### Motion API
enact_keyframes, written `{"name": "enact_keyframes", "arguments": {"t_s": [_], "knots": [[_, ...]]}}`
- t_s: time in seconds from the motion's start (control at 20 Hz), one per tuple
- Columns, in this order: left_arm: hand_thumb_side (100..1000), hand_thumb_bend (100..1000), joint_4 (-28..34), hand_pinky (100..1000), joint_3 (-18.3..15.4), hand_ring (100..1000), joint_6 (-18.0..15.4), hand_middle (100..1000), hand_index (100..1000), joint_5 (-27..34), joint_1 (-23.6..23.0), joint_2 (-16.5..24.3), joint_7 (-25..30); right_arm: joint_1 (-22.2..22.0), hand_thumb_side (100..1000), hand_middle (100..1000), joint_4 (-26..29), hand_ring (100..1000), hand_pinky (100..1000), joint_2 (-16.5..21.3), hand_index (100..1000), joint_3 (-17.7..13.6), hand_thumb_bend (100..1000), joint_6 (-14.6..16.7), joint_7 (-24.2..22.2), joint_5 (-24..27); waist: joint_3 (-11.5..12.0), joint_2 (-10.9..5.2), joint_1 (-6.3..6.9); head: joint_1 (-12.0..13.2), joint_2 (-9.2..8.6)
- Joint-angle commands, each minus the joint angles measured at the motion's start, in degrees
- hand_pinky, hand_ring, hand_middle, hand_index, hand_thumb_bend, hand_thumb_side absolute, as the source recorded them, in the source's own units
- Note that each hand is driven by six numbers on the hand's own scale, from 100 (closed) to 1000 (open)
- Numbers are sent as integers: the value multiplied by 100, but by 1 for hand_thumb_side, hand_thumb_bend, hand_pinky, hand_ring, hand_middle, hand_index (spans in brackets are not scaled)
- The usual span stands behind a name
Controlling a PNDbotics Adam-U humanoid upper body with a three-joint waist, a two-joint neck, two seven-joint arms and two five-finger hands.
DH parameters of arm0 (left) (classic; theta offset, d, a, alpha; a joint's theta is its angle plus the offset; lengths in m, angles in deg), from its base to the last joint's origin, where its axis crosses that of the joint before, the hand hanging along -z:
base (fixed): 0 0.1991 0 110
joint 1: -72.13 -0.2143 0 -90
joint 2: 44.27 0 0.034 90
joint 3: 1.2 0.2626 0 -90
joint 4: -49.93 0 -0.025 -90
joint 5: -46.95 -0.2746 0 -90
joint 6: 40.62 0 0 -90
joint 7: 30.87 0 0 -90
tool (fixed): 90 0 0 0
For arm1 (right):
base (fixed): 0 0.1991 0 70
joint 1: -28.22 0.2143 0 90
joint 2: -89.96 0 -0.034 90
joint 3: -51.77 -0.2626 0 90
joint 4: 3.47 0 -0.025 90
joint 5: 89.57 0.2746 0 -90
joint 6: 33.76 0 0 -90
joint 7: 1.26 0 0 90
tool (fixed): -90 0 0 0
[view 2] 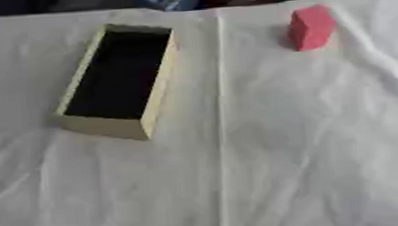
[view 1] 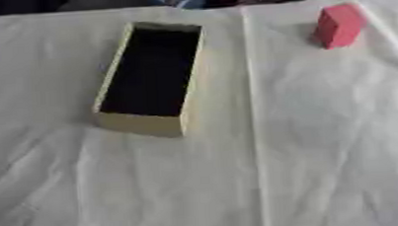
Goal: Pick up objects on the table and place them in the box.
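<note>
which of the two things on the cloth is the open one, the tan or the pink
The tan box left of centre is the open one: it has no lid and a dark, empty-looking inside. The pink block at the far right is closed on every visible side.

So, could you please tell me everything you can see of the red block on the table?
The red block is a plain pinkish-red, box-shaped piece with flat, matte faces and no markings that show. It stands on end, turned slightly askew, on the white cloth near the far right of the table, well apart from the open box to its left. Only the cloth touches it; no hand is in view.
</note>
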Motion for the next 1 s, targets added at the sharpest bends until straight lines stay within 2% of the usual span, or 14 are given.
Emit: {"name": "enact_keyframes", "arguments": {"t_s": [0.05,0.3,0.55,0.65,0.8,1.0], "knots": [[134,100,116,566,-51,551,3,543,689,-14,11,138,-13,89,446,775,97,742,812,216,817,-76,100,-19,21,-22,-1,-23,24,5,-6],[133,100,116,566,-40,551,9,543,689,-17,-7,166,-7,310,424,781,97,747,811,704,820,-103,100,-242,120,-148,-11,-38,7,-4,19],[129,100,116,566,-29,551,26,543,689,-23,-53,221,-7,674,395,792,97,758,814,1408,826,-49,100,-856,-111,-328,-47,-84,4,-21,113],[128,100,116,566,-20,551,33,544,689,-26,-78,240,-2,844,384,800,97,766,817,1734,829,13,100,-1116,-388,-432,-50,-121,-2,-28,177],[127,100,116,567,-3,552,44,544,690,-23,-114,257,15,1130,392,823,17,781,824,2141,834,137,100,-1417,-1060,-691,-33,-185,-22,-51,280],[124,100,116,567,23,552,61,544,690,-12,-153,279,45,1693,400,833,-649,794,830,2487,841,359,100,-1403,-1985,-1056,-51,-278,-34,-72,378]]}}
